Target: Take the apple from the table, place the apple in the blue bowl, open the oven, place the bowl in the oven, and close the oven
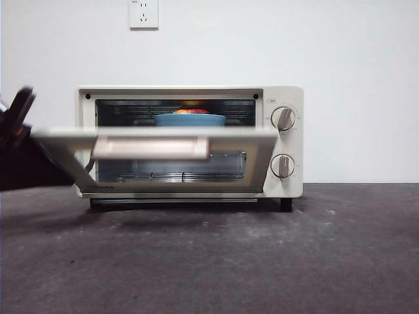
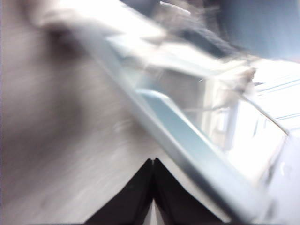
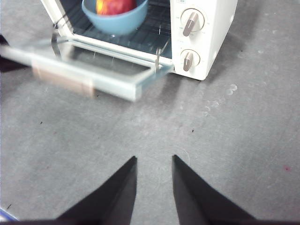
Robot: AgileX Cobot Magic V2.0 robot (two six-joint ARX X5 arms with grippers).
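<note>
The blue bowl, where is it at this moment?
The blue bowl sits on the rack inside the oven, left of the two knobs, with the apple in it; the front view shows it behind the half-open door.

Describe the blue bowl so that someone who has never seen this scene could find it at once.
Find the cream-white oven standing on the dark grey table, its glass door hanging half open. Look through the opening onto the wire rack: the blue bowl sits there, holding the red and yellow apple. It is the only blue, round-walled thing inside.
</note>
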